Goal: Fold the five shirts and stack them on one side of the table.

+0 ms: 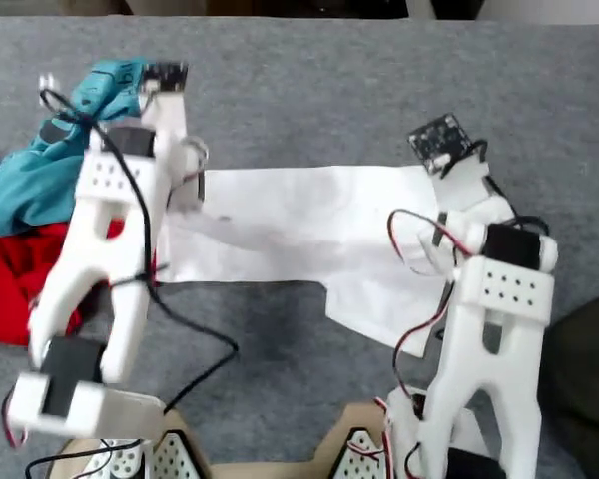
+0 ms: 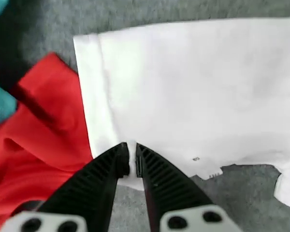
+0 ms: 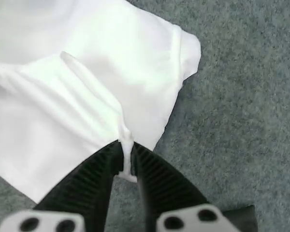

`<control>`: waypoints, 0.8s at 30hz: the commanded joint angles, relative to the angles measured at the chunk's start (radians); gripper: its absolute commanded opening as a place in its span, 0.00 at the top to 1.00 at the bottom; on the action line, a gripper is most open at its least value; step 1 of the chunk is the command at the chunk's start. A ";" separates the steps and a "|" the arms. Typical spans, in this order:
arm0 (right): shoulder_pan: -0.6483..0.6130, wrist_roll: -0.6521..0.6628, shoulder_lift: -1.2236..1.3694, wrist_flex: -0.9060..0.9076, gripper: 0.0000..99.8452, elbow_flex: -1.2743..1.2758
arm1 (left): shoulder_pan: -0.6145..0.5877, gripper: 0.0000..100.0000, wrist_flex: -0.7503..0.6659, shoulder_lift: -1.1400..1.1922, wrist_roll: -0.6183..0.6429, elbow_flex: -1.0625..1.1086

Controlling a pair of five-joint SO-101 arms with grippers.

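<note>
White shirt (image 1: 299, 225) edges pinched by left hand (image 2: 130, 157), right hand (image 3: 127, 155).

The surface (image 1: 309, 90) is covered with grey, felt-like material. A white shirt (image 1: 299, 225) lies partly folded across the centre of the frame. A red shirt (image 1: 10, 274) lies crumpled at middle left, touching the white shirt's left edge. A teal shirt (image 1: 40, 180) lies bunched at upper left, meeting the red shirt. A dark garment (image 1: 584, 359) lies at the lower right edge.
</note>
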 commanded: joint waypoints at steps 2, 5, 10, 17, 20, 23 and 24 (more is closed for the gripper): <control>-0.004 0.000 -0.084 -0.018 0.99 0.076 | -0.006 0.98 -0.333 -0.165 0.011 0.382; -0.004 0.014 -0.108 -0.020 0.99 0.137 | -0.046 0.98 -0.433 -0.140 0.041 0.437; -0.005 0.008 -0.142 -0.023 0.99 0.243 | -0.054 0.98 -0.443 0.022 0.046 0.358; -0.005 0.006 -0.202 -0.021 0.99 0.375 | -0.091 0.98 -0.390 0.262 0.086 0.144; -0.005 0.014 -0.245 -0.020 0.99 0.426 | -0.109 0.98 -0.331 0.303 0.080 0.063; -0.005 0.052 -0.283 -0.015 0.99 0.470 | -0.126 0.98 -0.310 0.306 0.061 0.014; -0.005 0.071 -0.292 -0.012 0.99 0.487 | -0.126 0.98 -0.307 0.306 0.046 0.009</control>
